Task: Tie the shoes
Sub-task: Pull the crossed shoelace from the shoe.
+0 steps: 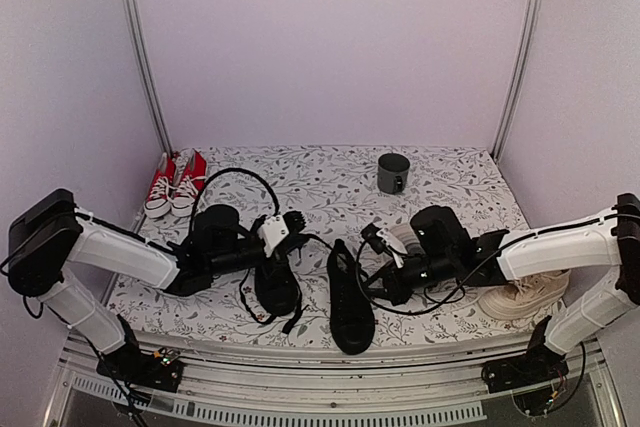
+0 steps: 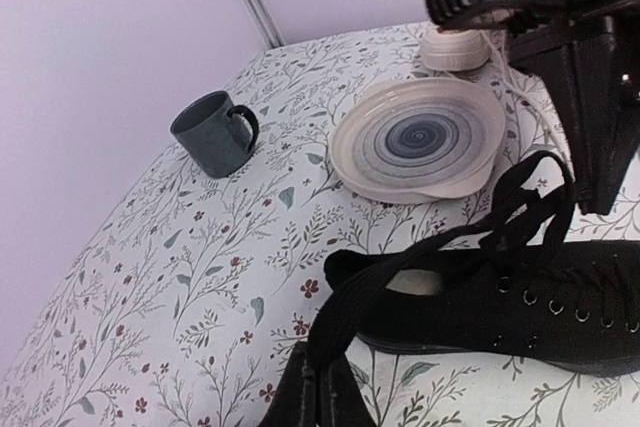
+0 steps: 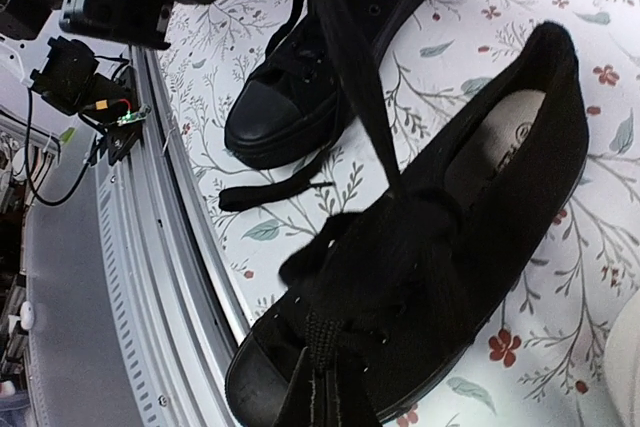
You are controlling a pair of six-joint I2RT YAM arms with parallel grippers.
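both pincers are clamped on laces of the right black shoe [image 1: 351, 299]: left pincer [image 2: 318, 392], right pincer [image 3: 325, 402], other shoe [image 1: 276, 285] just beside.

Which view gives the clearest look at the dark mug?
The left wrist view: the mug shows large, upright, handle toward the plate. The top external view shows it small at the table's far side; the right wrist view doesn't show it.
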